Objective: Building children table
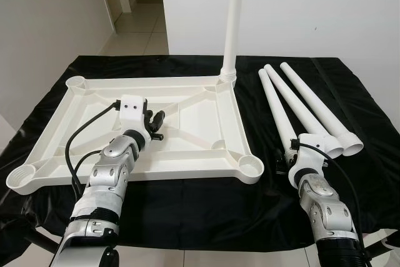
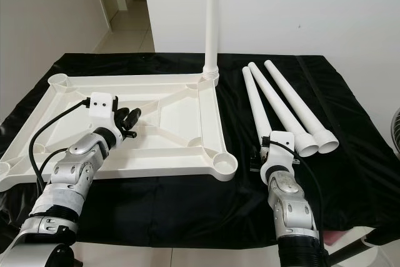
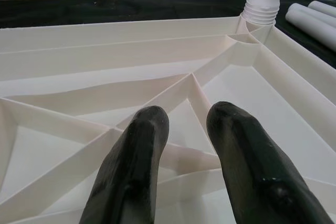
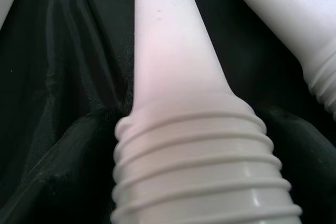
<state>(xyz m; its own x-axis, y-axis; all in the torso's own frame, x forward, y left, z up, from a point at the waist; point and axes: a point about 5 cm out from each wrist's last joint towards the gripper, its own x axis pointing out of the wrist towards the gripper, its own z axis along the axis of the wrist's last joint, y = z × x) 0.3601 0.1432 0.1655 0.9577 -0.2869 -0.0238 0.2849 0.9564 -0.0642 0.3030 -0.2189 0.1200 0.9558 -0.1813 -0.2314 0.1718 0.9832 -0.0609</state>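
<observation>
1. The white tabletop (image 1: 94, 148) lies upside down, ribs up, on the black cloth (image 1: 187, 211). It fills the cloth's left and middle, its long sides running left to right along the cloth's near and far edges.

2. Done so far, by my reading: one leg (image 1: 232, 23) stands upright in the tabletop's far right corner socket, its long axis vertical and its top out of frame.

3. Left to do: three sockets look empty, at the far left corner (image 1: 75, 82), the near left corner (image 1: 20, 177) and the near right corner (image 1: 250, 166). So the build seems about a quarter along.

4. Three loose legs (image 1: 306, 107) lie side by side on the right part of the cloth, just beside the tabletop's right edge. Their long axes run near to far, slightly fanned, with thick threaded ends toward the robot and slim ends toward the far edge.

5. The right gripper (image 4: 184, 182) is at the threaded end of the leftmost loose leg (image 1: 278, 107). In the right wrist view the black fingers (image 4: 68, 171) sit against both sides of the thread, so I judge the jaws closed on this leg, which lies on the cloth, not yet lifted.

6. The left gripper (image 3: 186, 129) hovers over the tabletop's ribbed middle, pointing toward the far right corner. Its fingers (image 3: 139, 161) stand apart with nothing between them.

7. The likely next step is to tip the gripped leg upright, thread down, and seat it in the near right socket.
</observation>
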